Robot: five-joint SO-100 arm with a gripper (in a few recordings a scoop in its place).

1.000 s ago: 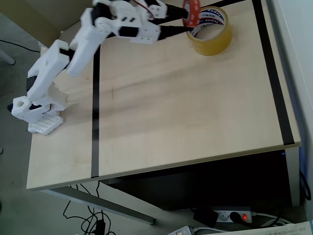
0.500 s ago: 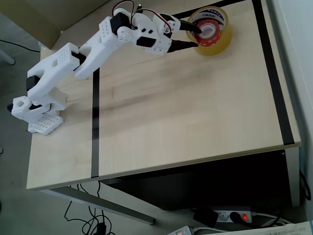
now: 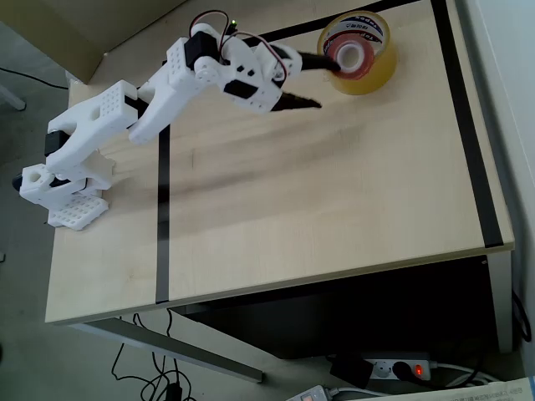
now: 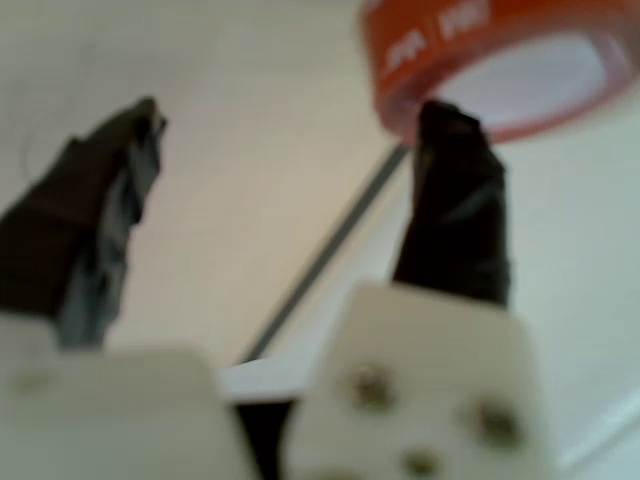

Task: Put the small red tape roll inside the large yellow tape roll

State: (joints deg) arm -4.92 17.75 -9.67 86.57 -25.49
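Resting on the rim of the large yellow tape roll (image 3: 358, 53) at the far right of the tabletop (image 3: 318, 200), the small red tape roll (image 3: 349, 55) was not down within its ring. The tool (image 3: 322, 82) stood released, jaws spread and empty, just left of the yellow roll, one finger (image 4: 452, 200) touching the red roll's edge.

The small bright red tape ring (image 3: 345, 57), earlier gripped, now sits on the rim of the wide translucent yellow tape roll (image 3: 359, 53); the black-fingered gripper (image 3: 313, 82) has spread and remains right beside the rolls.
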